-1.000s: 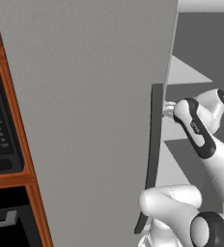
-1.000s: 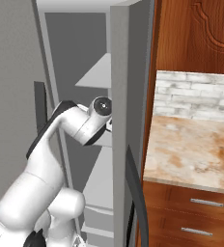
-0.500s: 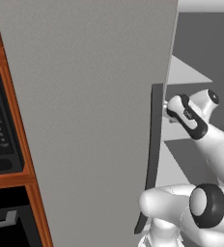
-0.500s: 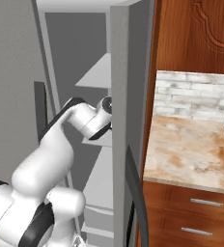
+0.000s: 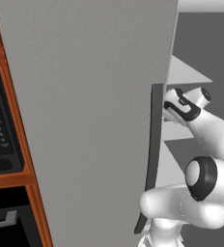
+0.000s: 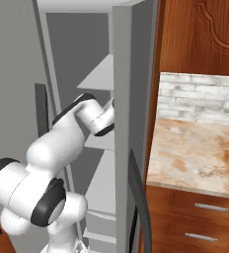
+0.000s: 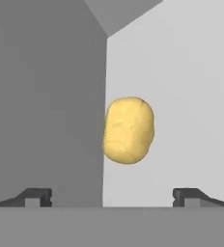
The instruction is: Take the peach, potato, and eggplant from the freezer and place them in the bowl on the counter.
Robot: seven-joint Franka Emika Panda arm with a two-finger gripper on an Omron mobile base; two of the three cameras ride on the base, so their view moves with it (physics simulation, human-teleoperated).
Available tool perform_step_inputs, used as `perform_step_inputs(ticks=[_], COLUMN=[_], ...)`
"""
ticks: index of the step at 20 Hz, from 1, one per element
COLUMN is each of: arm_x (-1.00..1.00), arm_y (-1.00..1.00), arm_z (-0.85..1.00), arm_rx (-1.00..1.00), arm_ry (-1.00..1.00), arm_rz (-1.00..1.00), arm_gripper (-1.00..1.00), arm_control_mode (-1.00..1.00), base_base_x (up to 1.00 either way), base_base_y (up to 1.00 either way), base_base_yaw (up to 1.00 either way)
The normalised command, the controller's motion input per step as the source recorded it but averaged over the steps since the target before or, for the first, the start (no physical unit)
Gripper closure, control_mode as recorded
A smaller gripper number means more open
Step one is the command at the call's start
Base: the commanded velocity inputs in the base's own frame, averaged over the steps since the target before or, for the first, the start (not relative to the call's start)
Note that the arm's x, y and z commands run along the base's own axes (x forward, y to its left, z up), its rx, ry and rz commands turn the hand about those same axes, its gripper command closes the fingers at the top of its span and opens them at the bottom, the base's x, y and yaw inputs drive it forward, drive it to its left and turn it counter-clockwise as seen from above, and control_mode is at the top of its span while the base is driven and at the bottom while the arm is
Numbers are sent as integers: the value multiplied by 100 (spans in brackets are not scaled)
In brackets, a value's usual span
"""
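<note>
With freezer (image 6: 131,89) door open: gripper (image 7: 112,195) spread wide, empty, potato (image 7: 128,137) ahead at 12 o'clock; no item seen moved to counter (image 6: 195,153).

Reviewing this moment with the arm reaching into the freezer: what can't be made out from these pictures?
- Gripper from the base views: hidden behind the freezer door and side wall.
- Whether the potato touches the freezer's wall: hand view too flat to tell.
- The counter: cut off at the right base view's right edge.
</note>
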Motion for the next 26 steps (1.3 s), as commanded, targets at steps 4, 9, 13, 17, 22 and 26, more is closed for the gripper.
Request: perform_step_inputs(ticks=[4,9,13,17,22,26], arm_x=[43,40,32,25,26,25], arm_y=[0,0,0,0,0,3], arm_z=[-22,-17,-19,-23,-10,-18], arm_rx=[1,0,0,0,3,5], arm_ry=[4,4,4,3,0,0], arm_rz=[0,0,0,0,0,0], arm_gripper=[-100,-100,-100,-100,-100,-100], arm_control_mode=[-100,-100,-100,-100,-100,-100], base_base_x=[0,0,0,0,0,0], base_base_y=[0,0,0,0,0,0], base_base_yaw=[0,0,0,0,0,0])
